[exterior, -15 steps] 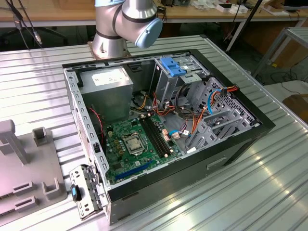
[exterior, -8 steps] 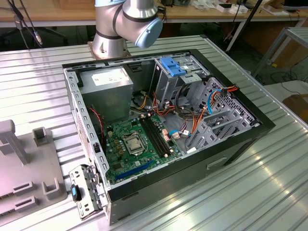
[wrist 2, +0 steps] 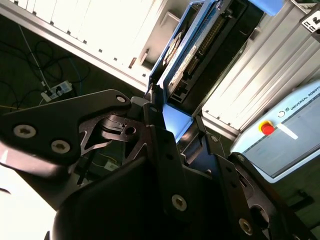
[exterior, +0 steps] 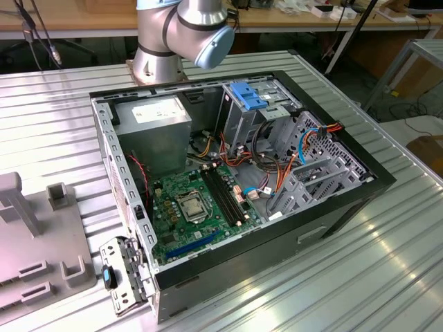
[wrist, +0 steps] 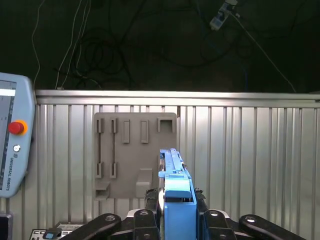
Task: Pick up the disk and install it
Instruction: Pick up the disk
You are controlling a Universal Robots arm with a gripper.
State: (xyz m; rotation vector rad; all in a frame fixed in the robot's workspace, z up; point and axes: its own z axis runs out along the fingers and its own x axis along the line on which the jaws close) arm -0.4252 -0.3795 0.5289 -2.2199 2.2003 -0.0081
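While the arm [exterior: 185,31] hangs over the table [wrist: 240,150], its jaws grip the disk [wrist: 176,197] edge-on.

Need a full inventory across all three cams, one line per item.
case: 1, black and grey, open, on the table
motherboard: 1, green, inside the case
power supply: 1, grey, inside the case, on the arm's side
drive bay: 1, grey, blue-topped, inside the case
cables: several, orange, red and blue, around the drive bay
fixture: 1, grey, on the table at the exterior view's left
pendant: 1, grey with red button, by the table
table: 1, ribbed silver metal, under case and fixture
disk: 1, blue-framed, edge-on in the end effector, in both wrist views
arm: 1, silver and light blue, behind the case
end effector: 1, black, shut on the disk
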